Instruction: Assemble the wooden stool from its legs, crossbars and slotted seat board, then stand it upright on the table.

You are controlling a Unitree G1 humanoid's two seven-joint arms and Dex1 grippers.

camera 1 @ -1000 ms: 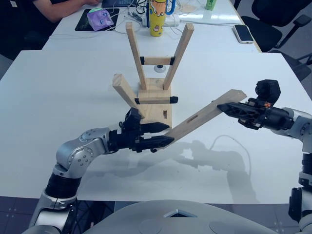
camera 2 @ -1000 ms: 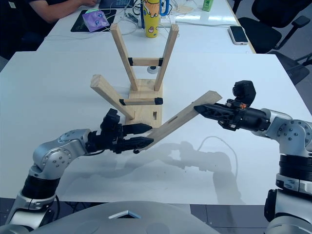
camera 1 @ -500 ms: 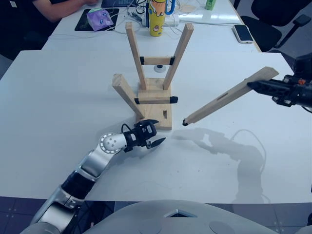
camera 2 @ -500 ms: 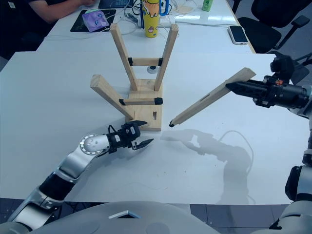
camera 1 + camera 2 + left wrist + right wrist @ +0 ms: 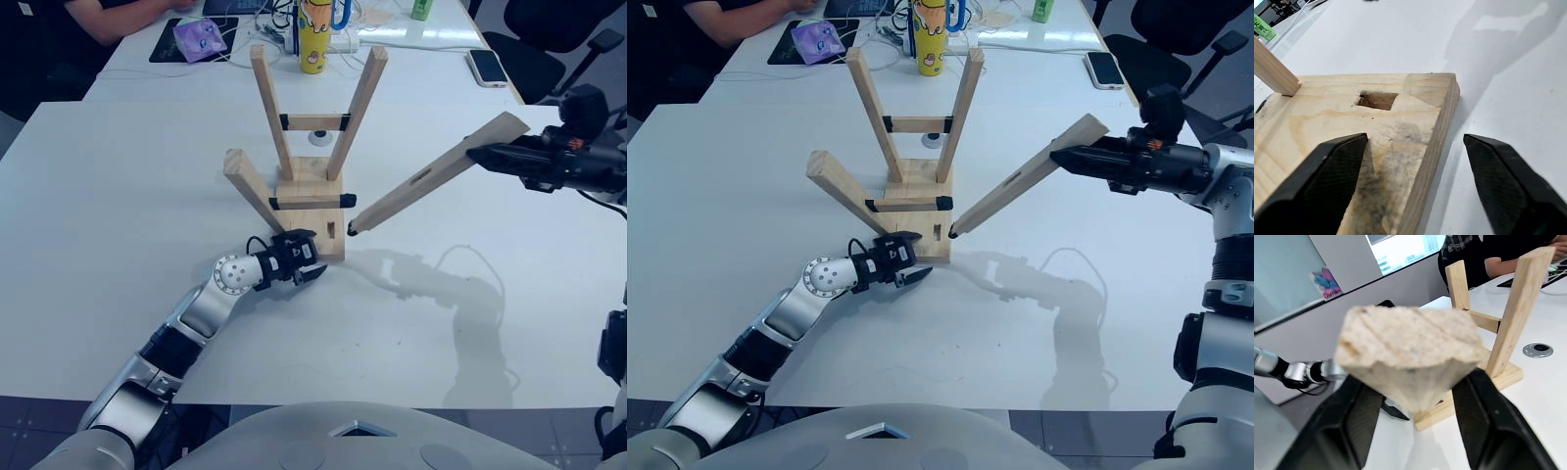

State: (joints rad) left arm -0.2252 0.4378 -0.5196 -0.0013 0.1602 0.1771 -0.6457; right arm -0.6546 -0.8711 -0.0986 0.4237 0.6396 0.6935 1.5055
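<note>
Pale wood in the left eye view makes up most of a stool turned upside down near the middle of the tabletop [image 5: 118,196]. One slotted seat board [image 5: 313,243] lies flat and carries three fitted legs: two upright legs [image 5: 272,113] on the side toward the far edge and one leaning leg [image 5: 250,186] tipped toward the left edge, with one crossbar joining the two far legs and another running from the leaning leg to a free end. A fourth leg [image 5: 426,181] slants down from the right claw [image 5: 487,154], its lower tip just beside the one empty slot [image 5: 333,230]. The right eye view places the left claw [image 5: 904,270] at the board's near corner. So the step in hand looks like seating the last leg. In the left wrist view the left claw's fingers [image 5: 1334,166] are spread, one over the board and one over bare tabletop, straddling that corner without clamping it. In the right wrist view the right claw is pinching the fourth leg's top end between both fingers. Next, the leg probably needs tilting nearer upright, its tip lined up over the slot and pressed home while the board is steadied. Turning the stool over comes afterwards.
</note>
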